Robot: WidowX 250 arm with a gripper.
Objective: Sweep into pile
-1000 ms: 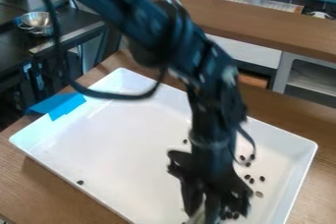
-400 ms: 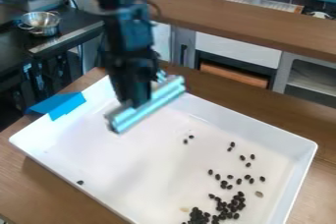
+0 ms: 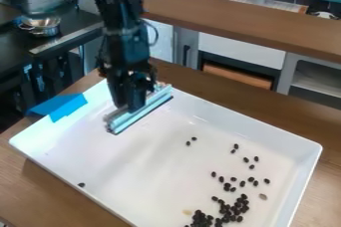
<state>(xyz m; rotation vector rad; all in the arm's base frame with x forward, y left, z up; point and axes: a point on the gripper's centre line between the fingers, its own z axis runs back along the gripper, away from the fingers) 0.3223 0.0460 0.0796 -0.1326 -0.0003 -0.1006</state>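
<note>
At the far left part of the white tray, the gripper (image 3: 130,107) hangs down, shut on a pale blue, bar-shaped sweeping tool (image 3: 141,111). The tool lies crosswise, its lower edge at or just above the tray floor. Dark beans (image 3: 230,211) are bunched near the tray's front right edge, with several more scattered above that cluster. Two beans (image 3: 191,141) lie closer to the middle, and a single dark bean (image 3: 81,184) rests by the left front wall. The white tray (image 3: 126,171) stands on a wooden table.
Blue tape (image 3: 60,106) covers part of the tray's left rim. Behind the tray runs a wooden counter (image 3: 246,22) with shelves below it. A metal bowl (image 3: 41,26) stands on the dark surface at the upper left.
From the front of the tray the arm has swung up and back to the far left. Since the middle frame, the gripper and tool have shifted slightly left and lower.
</note>
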